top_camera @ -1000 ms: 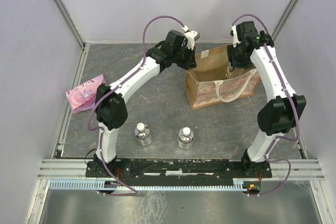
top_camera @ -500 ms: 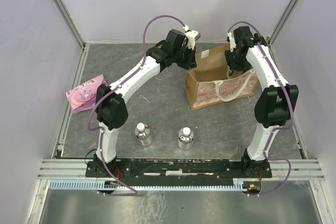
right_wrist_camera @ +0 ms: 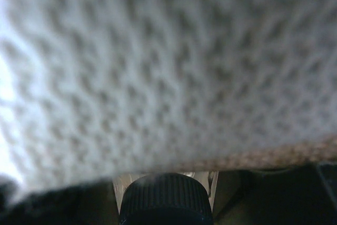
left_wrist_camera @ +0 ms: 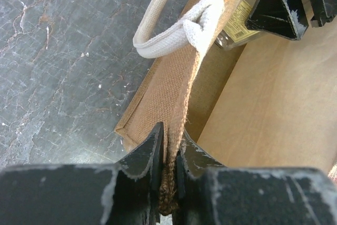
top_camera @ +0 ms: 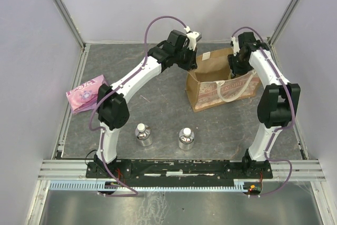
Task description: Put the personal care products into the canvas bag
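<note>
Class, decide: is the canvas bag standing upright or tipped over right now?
Upright. The canvas bag stands on its base, mouth open upward; the left gripper pinches its rim.

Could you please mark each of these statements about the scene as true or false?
1. The left claw is clamped on the rim of the bag. True.
2. Both silver bottles are inside the bag. False: they stand on the table, near the arm bases.
3. The pink packet lies at the table's left edge. True.
4. The bag lies flat on its side. False: it stands upright with its mouth open, and the right claw is at the opening.
</note>
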Robot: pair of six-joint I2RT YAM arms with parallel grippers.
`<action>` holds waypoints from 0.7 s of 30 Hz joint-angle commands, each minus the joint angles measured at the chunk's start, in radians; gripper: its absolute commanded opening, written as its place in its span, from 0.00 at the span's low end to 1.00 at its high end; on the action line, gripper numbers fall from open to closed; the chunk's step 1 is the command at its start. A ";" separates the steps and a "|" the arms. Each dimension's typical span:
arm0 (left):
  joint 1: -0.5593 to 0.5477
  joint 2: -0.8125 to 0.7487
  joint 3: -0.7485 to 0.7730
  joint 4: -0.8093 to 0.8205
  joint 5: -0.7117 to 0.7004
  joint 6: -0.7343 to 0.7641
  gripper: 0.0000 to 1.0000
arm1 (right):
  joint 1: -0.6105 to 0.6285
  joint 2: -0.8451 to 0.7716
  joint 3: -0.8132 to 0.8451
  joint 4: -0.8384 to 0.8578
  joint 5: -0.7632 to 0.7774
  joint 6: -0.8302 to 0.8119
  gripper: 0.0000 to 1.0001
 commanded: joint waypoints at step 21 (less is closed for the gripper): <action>-0.004 0.003 0.069 -0.004 0.007 0.047 0.19 | -0.008 -0.144 0.104 -0.066 0.050 0.001 0.94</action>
